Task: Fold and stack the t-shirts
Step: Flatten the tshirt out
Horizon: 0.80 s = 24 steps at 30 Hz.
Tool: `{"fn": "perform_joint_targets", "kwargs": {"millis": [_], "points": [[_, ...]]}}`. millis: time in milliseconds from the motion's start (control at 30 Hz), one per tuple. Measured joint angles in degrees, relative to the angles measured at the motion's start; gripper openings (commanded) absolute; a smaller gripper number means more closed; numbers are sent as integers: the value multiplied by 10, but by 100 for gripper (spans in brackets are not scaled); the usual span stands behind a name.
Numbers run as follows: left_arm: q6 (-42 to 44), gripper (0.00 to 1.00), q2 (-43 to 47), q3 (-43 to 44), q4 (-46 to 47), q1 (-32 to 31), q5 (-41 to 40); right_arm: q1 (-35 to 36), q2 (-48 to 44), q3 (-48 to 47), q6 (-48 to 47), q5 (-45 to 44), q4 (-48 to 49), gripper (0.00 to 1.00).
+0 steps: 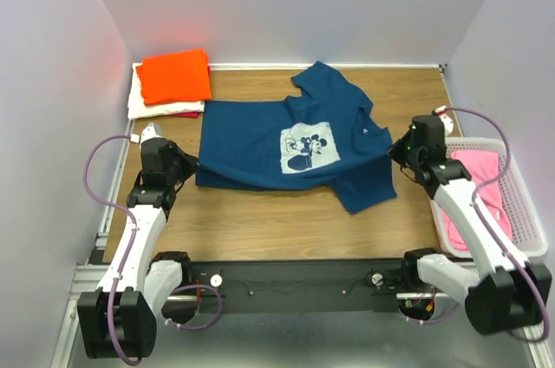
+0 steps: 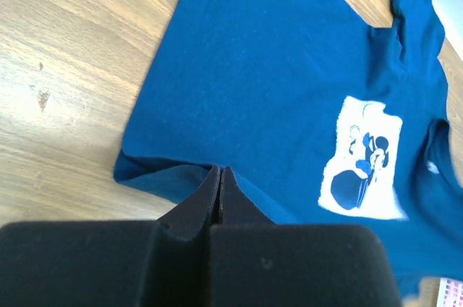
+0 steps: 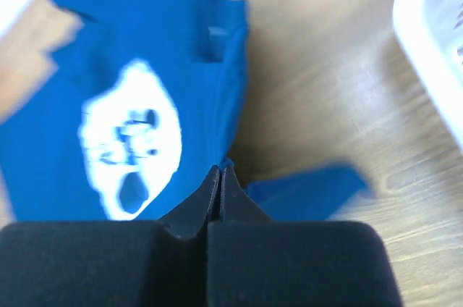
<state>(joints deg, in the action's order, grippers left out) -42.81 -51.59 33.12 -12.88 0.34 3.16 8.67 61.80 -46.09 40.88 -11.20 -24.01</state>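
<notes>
Now the navy t-shirt [image 1: 251, 138] lies spread on the wooden table [image 1: 260, 220], print [image 1: 309, 149] facing up (a white patch with a cartoon mouse). Its hem points to the left and its collar to the right. One sleeve reaches toward the far wall and the other toward the near edge.

The left gripper [image 1: 189, 165] sits at the hem. Its fingers [image 2: 206, 202] are pressed together, pinching the folded lip of the navy cloth where it meets bare wood. The right gripper [image 1: 395, 151] is at the opposite, collar-side edge. Its jaws are likewise closed tight, their tips meeting on the shirt's edge, though the wrist view is blurred.

At the far left corner is a folded stack: an orange t-shirt [image 1: 176, 75] on top, a cream-white t-shirt [image 1: 146, 108] beneath it, and a sliver of a red t-shirt [image 1: 185, 114] showing at the near side. A pink t-shirt [image 1: 481, 173] lies crumpled in a white basket [image 1: 523, 207] at the table's right side, just beside the right arm.
</notes>
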Motion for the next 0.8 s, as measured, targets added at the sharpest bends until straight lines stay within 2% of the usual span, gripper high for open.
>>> {"fn": "perform_joint_targets", "kwargs": {"millis": [200, 433, 800], "points": [[4, 0, 30, 1, -24, 0, 0, 0, -101, -46, 0, -7, -69, 0], [14, 0, 59, 41, -72, 3, 1, 0, -134, -111, -5, -24, -160, 0], [28, 0, 71, 286, -104, 20, -8, 0, -120, -355, -23, -49, -230, 0]]}}
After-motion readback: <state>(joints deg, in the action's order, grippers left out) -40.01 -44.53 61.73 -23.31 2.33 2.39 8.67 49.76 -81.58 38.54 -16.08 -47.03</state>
